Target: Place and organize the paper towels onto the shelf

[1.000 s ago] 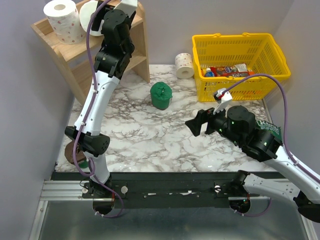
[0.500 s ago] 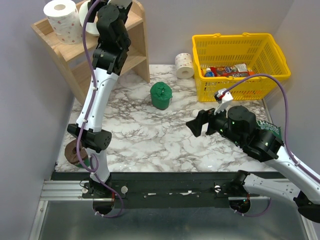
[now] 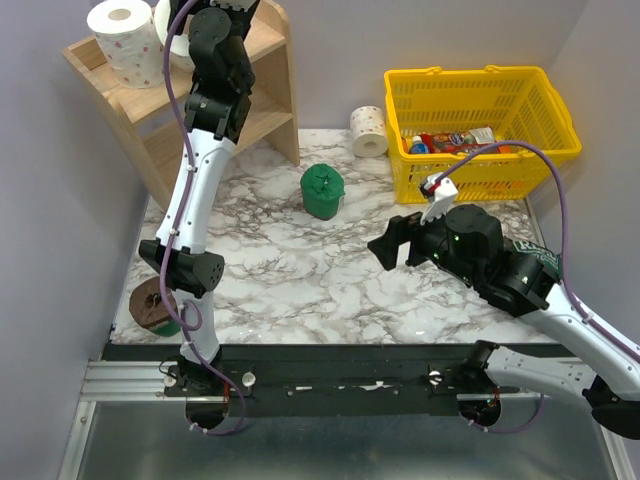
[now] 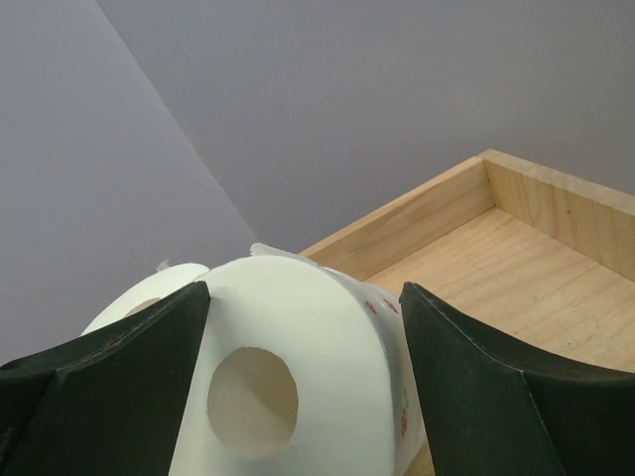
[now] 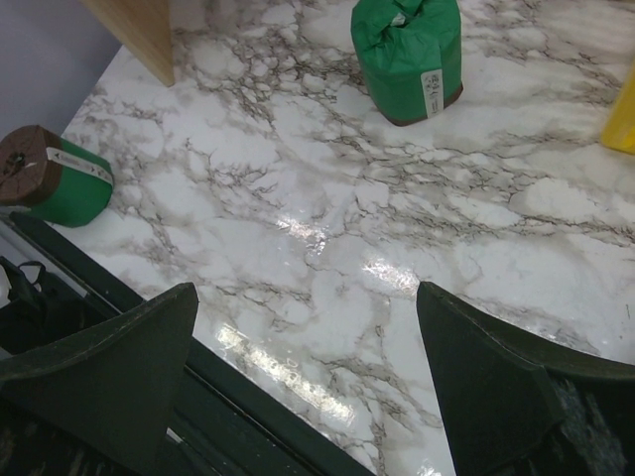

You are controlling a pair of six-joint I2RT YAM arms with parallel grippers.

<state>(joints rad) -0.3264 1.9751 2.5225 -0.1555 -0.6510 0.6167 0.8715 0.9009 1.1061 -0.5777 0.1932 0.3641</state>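
The wooden shelf point(image 3: 265, 95) stands at the far left. One white spotted roll point(image 3: 125, 40) stands on its top tier. My left gripper point(image 3: 183, 40) is around a second white roll point(image 3: 167, 22) beside it. In the left wrist view this roll point(image 4: 298, 337) lies between both fingers point(image 4: 109, 387) over the top board point(image 4: 496, 258). A third white roll point(image 3: 368, 130) stands by the basket. One green roll point(image 3: 323, 190) stands mid-table, another point(image 3: 155, 305) lies at the near left. My right gripper point(image 3: 390, 245) is open and empty above the table point(image 5: 308, 397).
A yellow mesh basket point(image 3: 480, 120) with snack packets stands at the back right. A flat dark green packet point(image 3: 540, 258) lies partly under my right arm. The right wrist view shows both green rolls point(image 5: 407, 55) point(image 5: 55, 178) and the shelf's side panel point(image 5: 134, 30).
My left gripper has carried the white roll up and left, further over the shelf's top tier towards the first roll. My right gripper has hardly moved.
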